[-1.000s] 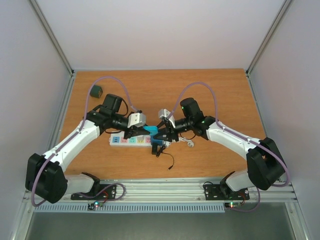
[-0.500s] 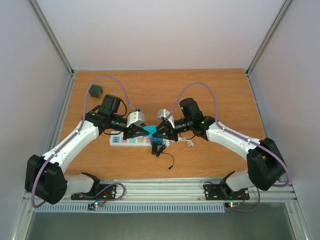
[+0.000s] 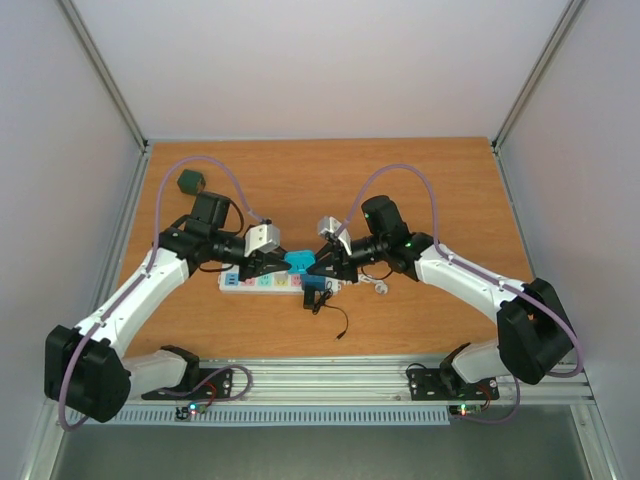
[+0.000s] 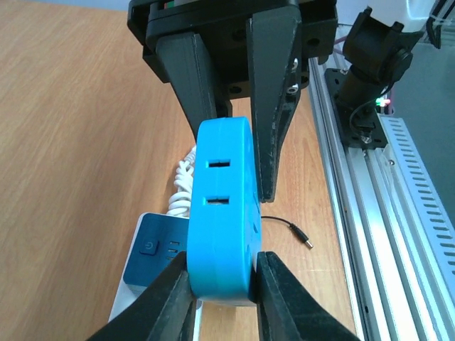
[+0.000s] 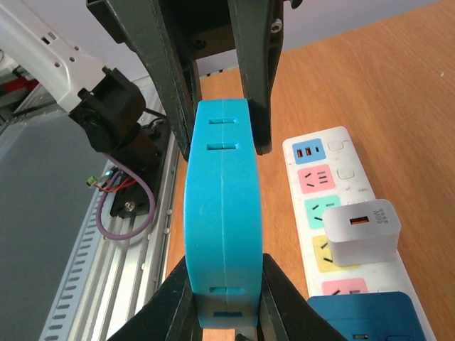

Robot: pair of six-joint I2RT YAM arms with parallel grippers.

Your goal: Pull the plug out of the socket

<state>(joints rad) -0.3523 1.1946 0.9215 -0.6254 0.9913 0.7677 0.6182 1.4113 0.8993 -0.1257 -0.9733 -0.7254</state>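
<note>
Plug (image 3: 299, 262) blue, long axis left-right, parallel to socket (image 3: 258, 283); left fingers (image 4: 169, 297) loose at one end, right fingers (image 5: 170, 302) clamp the other.

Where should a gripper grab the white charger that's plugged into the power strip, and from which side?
Probably from straight above, closing on the white charger across the width of the power strip: it stands upright as a squarish block, and those two flat faces look free.
</note>
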